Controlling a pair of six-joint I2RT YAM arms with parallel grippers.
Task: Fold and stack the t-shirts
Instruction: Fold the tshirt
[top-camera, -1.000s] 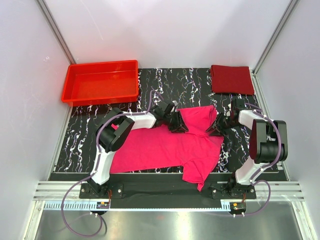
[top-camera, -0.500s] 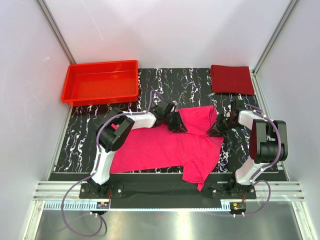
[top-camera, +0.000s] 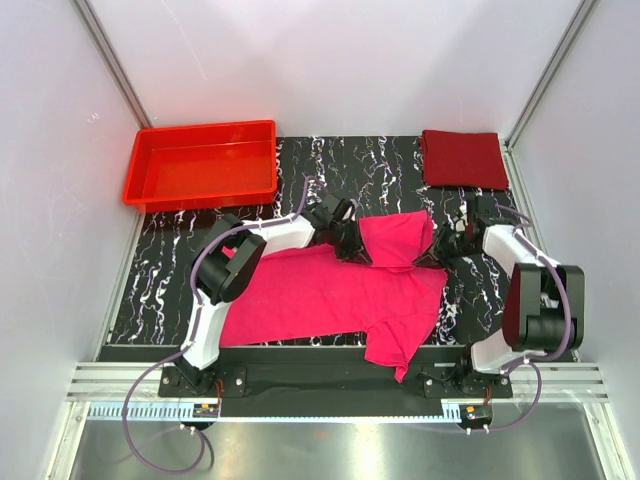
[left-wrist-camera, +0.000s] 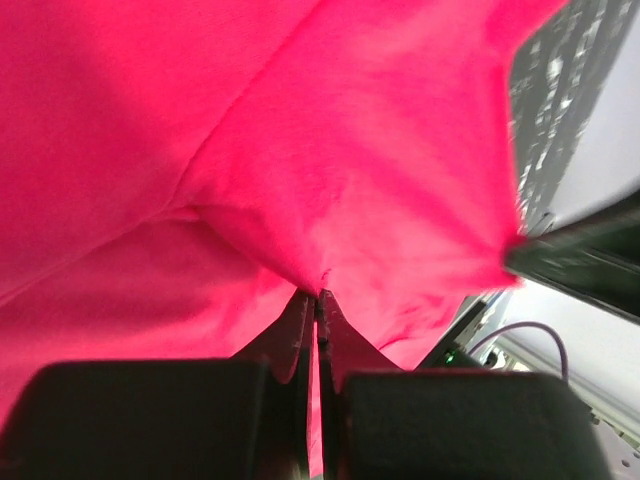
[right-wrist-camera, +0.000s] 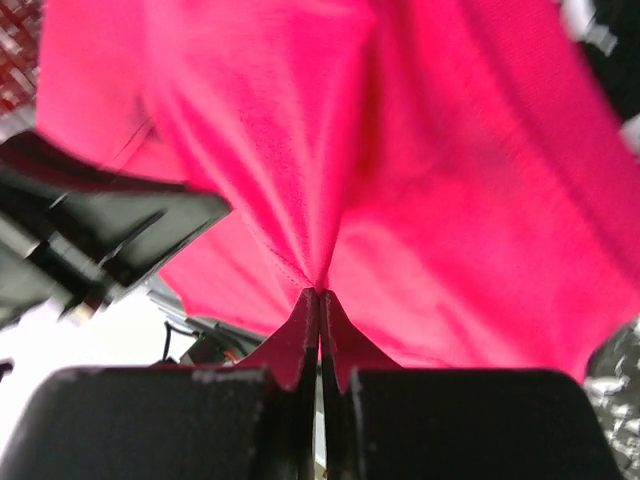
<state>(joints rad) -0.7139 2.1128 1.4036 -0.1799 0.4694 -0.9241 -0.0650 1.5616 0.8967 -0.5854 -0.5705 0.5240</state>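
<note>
The magenta-pink t-shirt (top-camera: 330, 295) lies spread across the marbled mat, its far part folded over into a flap (top-camera: 395, 238). My left gripper (top-camera: 357, 250) is shut on the flap's left edge; in the left wrist view the pink cloth (left-wrist-camera: 330, 180) bunches into the closed jaws of that gripper (left-wrist-camera: 318, 296). At the flap's right edge my right gripper (top-camera: 432, 254) is shut on the cloth too, which the right wrist view shows as a pink pleat (right-wrist-camera: 300, 200) pinched by the gripper (right-wrist-camera: 319, 293). The maroon t-shirt (top-camera: 463, 159) lies folded at the back right.
A rigid red plastic tray (top-camera: 200, 164) stands at the back left of the black marbled mat (top-camera: 330, 165). White walls and metal frame posts close in both sides. One sleeve of the pink shirt hangs over the mat's near edge (top-camera: 395, 352).
Both grippers have closed onto the pink flap's edges. The flap has lifted slightly and the right arm's elbow has shifted right and nearer.
</note>
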